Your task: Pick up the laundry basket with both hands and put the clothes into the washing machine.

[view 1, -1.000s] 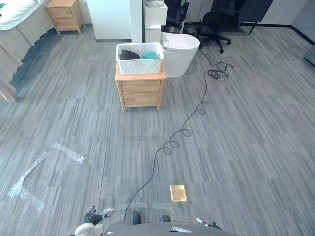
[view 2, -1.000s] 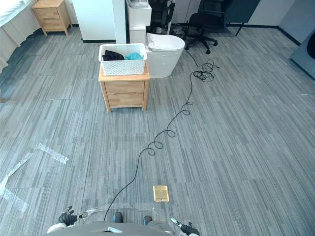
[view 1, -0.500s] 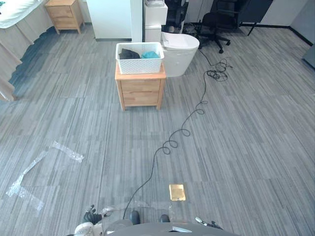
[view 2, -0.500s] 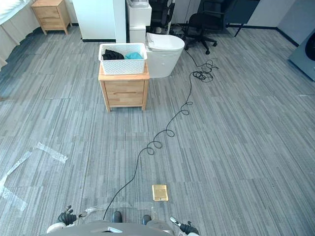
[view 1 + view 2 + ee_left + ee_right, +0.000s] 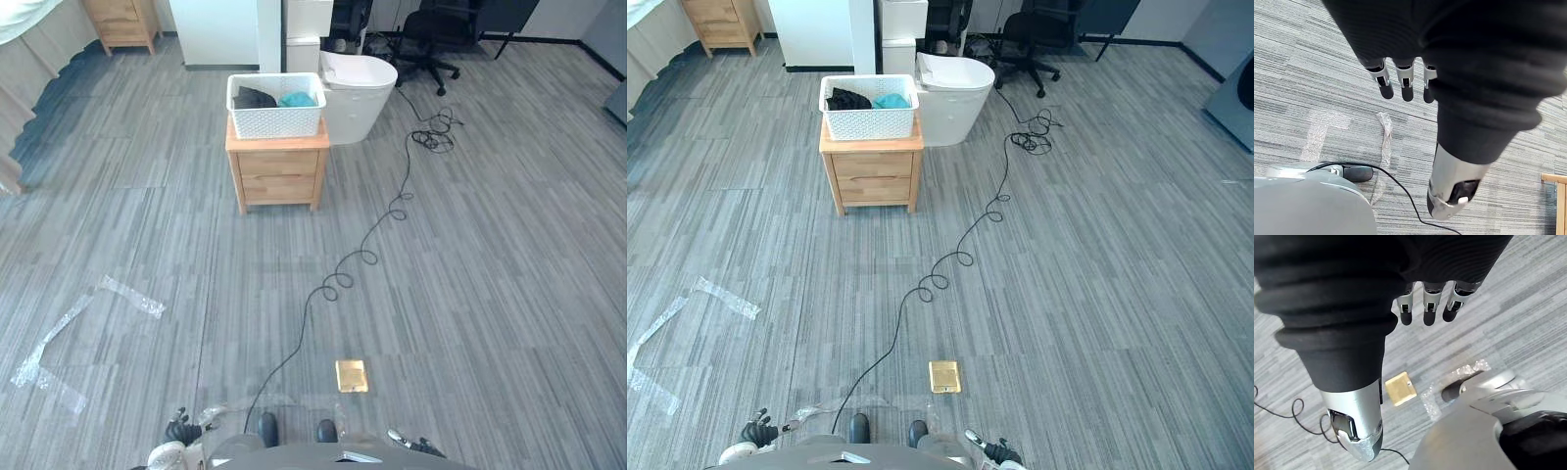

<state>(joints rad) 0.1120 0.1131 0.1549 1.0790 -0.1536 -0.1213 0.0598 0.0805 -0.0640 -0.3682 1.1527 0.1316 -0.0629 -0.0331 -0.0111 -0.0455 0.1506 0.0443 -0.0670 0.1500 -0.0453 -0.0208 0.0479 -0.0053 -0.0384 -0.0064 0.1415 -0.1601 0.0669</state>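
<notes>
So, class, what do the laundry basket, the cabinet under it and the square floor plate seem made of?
Laundry basket: probably white plastic, matt, walls a moulded lattice of holes.
Cabinet: pale wood or veneer, satin, warm tan with drawer fronts.
Floor plate: likely brass-coloured metal, going by its yellow sheen.

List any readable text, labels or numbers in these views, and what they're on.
None can be read in any view.
The laundry basket, the wooden cabinet under it and the brass floor plate show no print.
The clear tape strips are blank too.
</notes>
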